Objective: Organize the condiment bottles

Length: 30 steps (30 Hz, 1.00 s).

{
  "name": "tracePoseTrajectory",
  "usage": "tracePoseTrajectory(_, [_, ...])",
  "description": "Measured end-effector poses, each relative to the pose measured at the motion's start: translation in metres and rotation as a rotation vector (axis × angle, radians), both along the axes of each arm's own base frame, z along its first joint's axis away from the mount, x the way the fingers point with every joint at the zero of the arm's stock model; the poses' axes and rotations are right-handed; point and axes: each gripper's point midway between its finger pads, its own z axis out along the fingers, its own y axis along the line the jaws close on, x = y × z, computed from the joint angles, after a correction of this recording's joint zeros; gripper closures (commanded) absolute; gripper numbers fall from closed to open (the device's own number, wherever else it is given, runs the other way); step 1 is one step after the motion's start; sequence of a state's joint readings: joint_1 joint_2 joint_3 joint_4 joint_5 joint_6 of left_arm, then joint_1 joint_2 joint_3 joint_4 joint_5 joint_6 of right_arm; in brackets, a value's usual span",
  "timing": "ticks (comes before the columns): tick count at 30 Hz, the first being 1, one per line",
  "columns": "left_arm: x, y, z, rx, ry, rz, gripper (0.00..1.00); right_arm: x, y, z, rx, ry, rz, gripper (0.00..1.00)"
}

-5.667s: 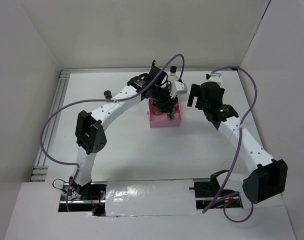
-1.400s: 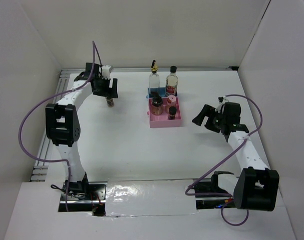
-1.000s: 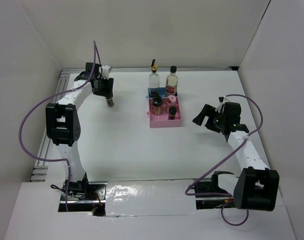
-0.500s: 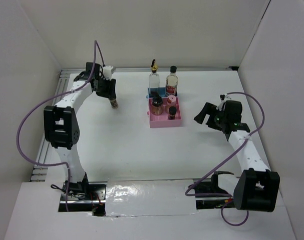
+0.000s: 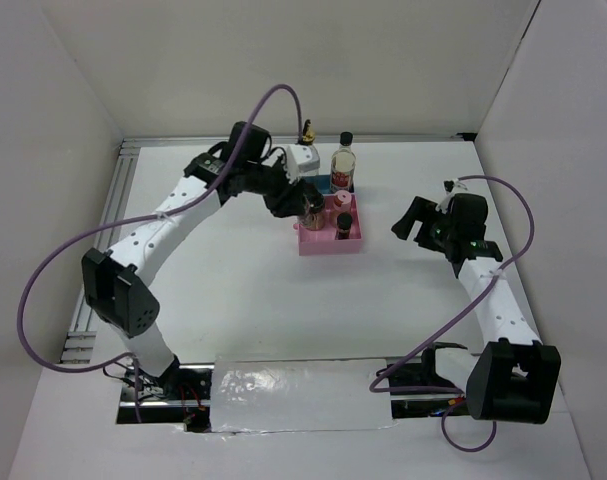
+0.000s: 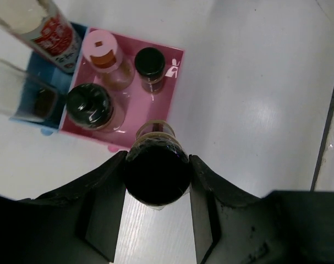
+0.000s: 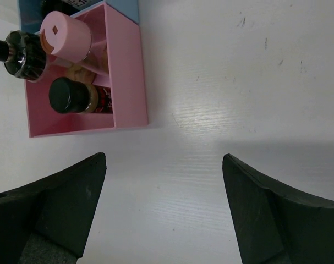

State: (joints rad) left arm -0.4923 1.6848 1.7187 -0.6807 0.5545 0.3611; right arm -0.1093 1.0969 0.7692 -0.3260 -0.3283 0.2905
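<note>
My left gripper (image 5: 303,207) (image 6: 157,165) is shut on a small dark-lidded spice jar (image 6: 157,171) and holds it at the left edge of the pink tray (image 5: 328,243) (image 6: 172,58). In that tray stand a pink-capped jar (image 5: 341,200) (image 6: 103,46) and two dark-lidded jars (image 6: 149,61) (image 6: 89,104). Behind it, in the blue tray (image 6: 51,113), stand the red-labelled black-cap bottle (image 5: 343,163) (image 6: 52,28) and the pourer-top bottle (image 5: 307,131), partly hidden by my left arm. My right gripper (image 5: 418,218) (image 7: 164,159) is open and empty, right of the pink tray.
White walls enclose the table on three sides. A metal rail (image 5: 108,230) runs along the left edge and another along the back. The right wrist view shows the pink tray's right wall (image 7: 127,71) and bare white table below it.
My left gripper has carried the dark-lidded jar from the far left of the table across to the pink tray. The right arm has moved lower.
</note>
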Motion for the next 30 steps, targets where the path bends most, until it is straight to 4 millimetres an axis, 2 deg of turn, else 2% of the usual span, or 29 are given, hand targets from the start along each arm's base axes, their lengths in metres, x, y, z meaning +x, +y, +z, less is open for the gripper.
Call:
tracePoseTrajectory(4, [-0.001,-0.030,-0.026,0.045,0.021,-0.054,1.00,0.001,-0.001,0.001,-0.003,-0.002,-0.004,0.08])
tracePoseTrajectory(9, [0.018,-0.056,-0.055,0.087,0.017,-0.075,1.00,-0.003,-0.004,0.002,-0.017,0.001,-0.022,0.08])
tracePoseTrajectory(12, [0.026,-0.057,-0.073,0.122,0.023,-0.059,1.00,-0.005,-0.005,0.007,-0.022,-0.013,-0.028,0.08])
tracePoseTrajectory(18, [0.036,-0.053,-0.093,0.161,-0.006,-0.040,1.00,-0.006,-0.007,0.008,-0.029,-0.016,-0.037,0.08])
tracePoseTrajectory(24, [0.028,-0.046,-0.128,0.196,0.036,-0.040,0.98,-0.006,-0.008,0.008,-0.033,-0.015,-0.041,0.07])
tracePoseTrajectory(28, [0.028,-0.046,-0.142,0.206,0.056,-0.038,0.90,-0.006,-0.008,0.007,-0.034,-0.012,-0.042,0.07])
tracePoseTrajectory(29, [0.029,-0.046,-0.144,0.205,0.055,-0.036,0.85,-0.006,-0.008,0.007,-0.034,-0.012,-0.043,0.07])
tracePoseTrajectory(30, [0.030,-0.047,-0.145,0.203,0.054,-0.036,0.76,-0.005,-0.008,0.007,-0.035,-0.012,-0.043,0.07])
